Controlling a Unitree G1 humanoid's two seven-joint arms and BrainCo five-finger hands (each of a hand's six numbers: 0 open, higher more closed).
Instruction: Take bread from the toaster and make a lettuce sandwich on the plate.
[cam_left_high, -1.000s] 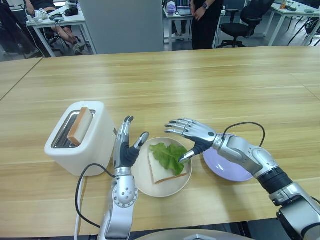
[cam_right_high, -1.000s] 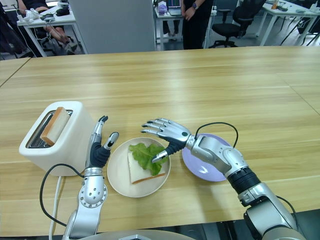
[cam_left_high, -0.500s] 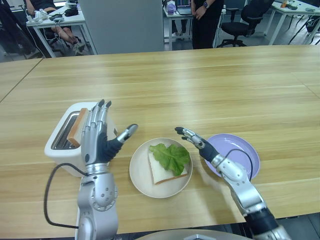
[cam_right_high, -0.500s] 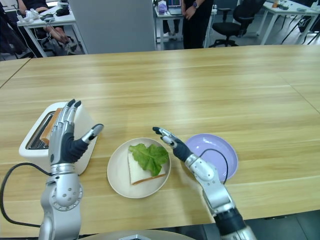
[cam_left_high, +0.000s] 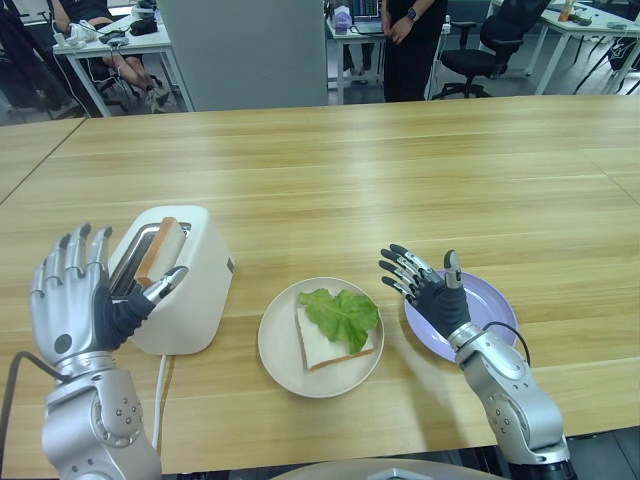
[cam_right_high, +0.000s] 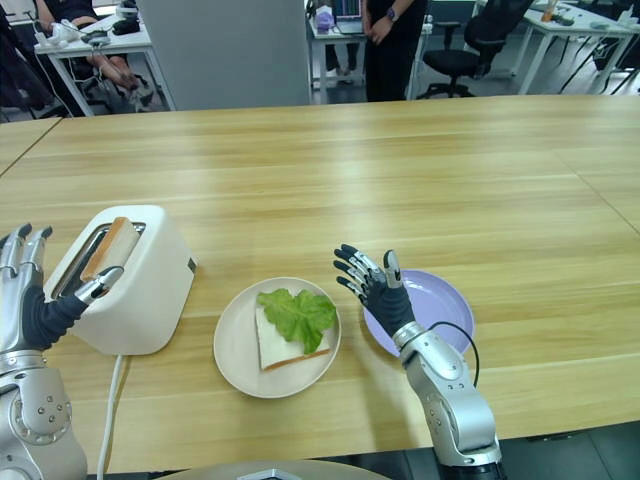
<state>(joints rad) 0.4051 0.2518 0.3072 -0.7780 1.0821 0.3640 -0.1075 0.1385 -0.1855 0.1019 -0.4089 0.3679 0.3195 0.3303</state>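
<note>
A white toaster (cam_left_high: 185, 285) stands at the left of the table with one slice of bread (cam_left_high: 158, 250) upright in its slot. To its right, a cream plate (cam_left_high: 280, 345) carries a bread slice (cam_left_high: 325, 348) with a lettuce leaf (cam_left_high: 342, 313) lying on it. My left hand (cam_left_high: 80, 300) is raised, open, palm forward, just left of the toaster and in front of it, its thumb near the toaster's front corner. My right hand (cam_left_high: 425, 288) is open, fingers spread upward, between the cream plate and a purple plate (cam_left_high: 490, 310), holding nothing.
The purple plate lies bare at the right of the cream one. The toaster's white cord (cam_left_high: 158, 395) runs down to the table's near edge. Office desks, chairs and a standing person are beyond the far edge of the table.
My right hand has drawn back from the lettuce and turned upright beside the purple plate. My left hand has swung leftward from the cream plate's side to the toaster's left front.
</note>
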